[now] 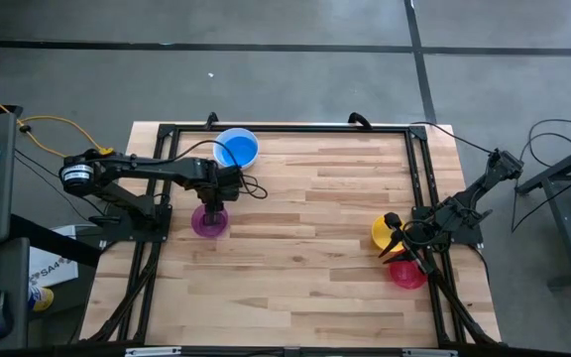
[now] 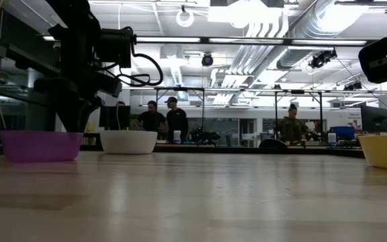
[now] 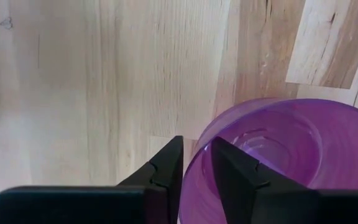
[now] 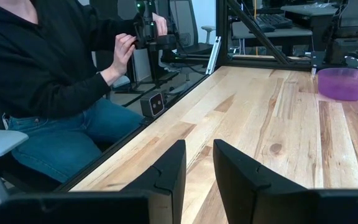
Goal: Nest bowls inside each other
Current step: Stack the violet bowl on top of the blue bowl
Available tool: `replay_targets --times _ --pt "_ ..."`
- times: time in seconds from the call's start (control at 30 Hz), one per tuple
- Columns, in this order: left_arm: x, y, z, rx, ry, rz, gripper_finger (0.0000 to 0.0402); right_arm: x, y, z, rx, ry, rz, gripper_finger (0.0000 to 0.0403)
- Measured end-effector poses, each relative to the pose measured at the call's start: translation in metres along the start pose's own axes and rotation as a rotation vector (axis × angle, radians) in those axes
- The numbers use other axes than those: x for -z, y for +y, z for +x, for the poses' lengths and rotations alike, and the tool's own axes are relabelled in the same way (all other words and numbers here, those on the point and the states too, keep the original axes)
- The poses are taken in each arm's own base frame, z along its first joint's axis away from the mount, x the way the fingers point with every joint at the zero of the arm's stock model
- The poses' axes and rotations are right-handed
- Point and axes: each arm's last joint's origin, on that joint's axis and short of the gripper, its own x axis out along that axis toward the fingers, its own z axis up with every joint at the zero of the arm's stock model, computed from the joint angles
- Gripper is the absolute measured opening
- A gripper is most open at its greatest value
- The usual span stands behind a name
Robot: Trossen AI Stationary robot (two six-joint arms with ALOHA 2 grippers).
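Observation:
A purple bowl stands on its base at the table's left, with my left gripper closing on its rim from above. Farther back, a blue bowl sits inside a white bowl. A yellow bowl and a red-pink bowl rest on the table near the right edge. My right gripper hovers by these two, fingers apart with nothing between them, pointing level across the table. My left gripper is about to pinch the purple bowl's rim on its far side, one finger inside the bowl and the other outside. The fingers point straight down. The bowl stands upright with its base on the table.
Black frame rails run along the table's far, left and right sides. A person sits beyond the table's near edge, and others stand in the room beyond the far edge. The wooden middle of the table holds nothing.

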Motion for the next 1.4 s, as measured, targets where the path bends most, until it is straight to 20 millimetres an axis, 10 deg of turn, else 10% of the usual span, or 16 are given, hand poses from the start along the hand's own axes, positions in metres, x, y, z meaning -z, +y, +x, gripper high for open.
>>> replay_targets --times 0.33,1.1,1.4 --pt "0.0 0.0 0.0 0.009 -0.002 -0.004 0.0006 0.0 0.0 0.0 0.0 0.0 0.0 0.0075" --pt "0.0 -0.001 -0.001 0.023 -0.007 -0.021 0.0001 0.0 0.0 0.0 0.0 0.0 0.0 0.0075" --pt "-0.011 0.001 -0.03 0.02 -0.053 -0.079 0.0001 0.0 0.0 0.0 0.0 0.0 0.0 0.0075"
